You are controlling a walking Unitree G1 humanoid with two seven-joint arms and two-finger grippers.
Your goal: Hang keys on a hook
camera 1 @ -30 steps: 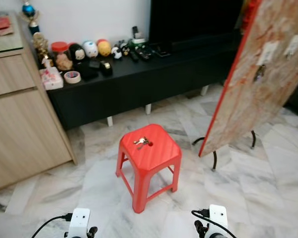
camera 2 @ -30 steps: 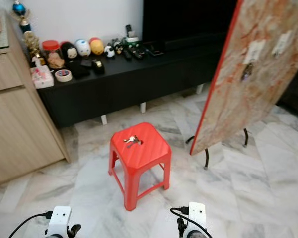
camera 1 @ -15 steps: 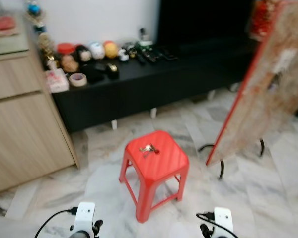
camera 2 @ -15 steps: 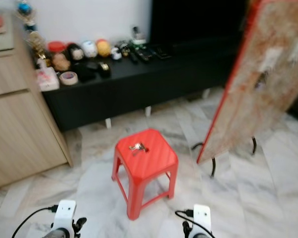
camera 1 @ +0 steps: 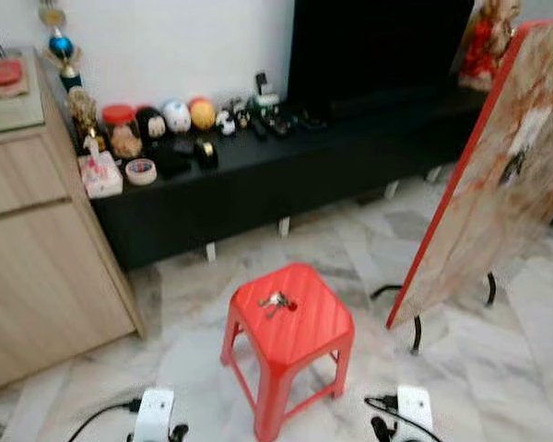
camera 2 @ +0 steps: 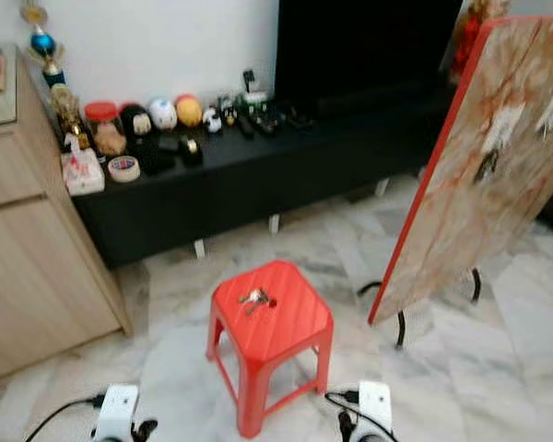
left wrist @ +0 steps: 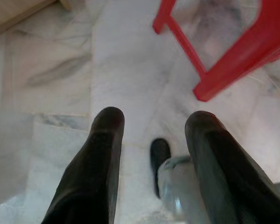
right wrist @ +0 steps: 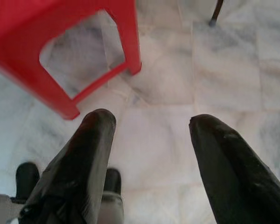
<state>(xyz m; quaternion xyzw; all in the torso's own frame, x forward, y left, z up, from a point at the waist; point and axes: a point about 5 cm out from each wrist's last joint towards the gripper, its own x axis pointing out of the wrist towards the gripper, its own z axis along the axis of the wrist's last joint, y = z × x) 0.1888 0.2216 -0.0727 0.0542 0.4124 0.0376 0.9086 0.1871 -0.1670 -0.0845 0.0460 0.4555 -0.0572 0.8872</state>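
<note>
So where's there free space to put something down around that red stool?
The red stool top is bare beside the keys. Marble floor lies open between stool, black console and leaning board. The console's end by the wooden cabinet is crowded.

No legible text, labels, brands, numbers or signs in any view. Small items on the far black cabinet are too small and blurred to read any print. The pale plates on the tilted board at right carry no readable marks. The wrist views likewise contain no lettering.
</note>
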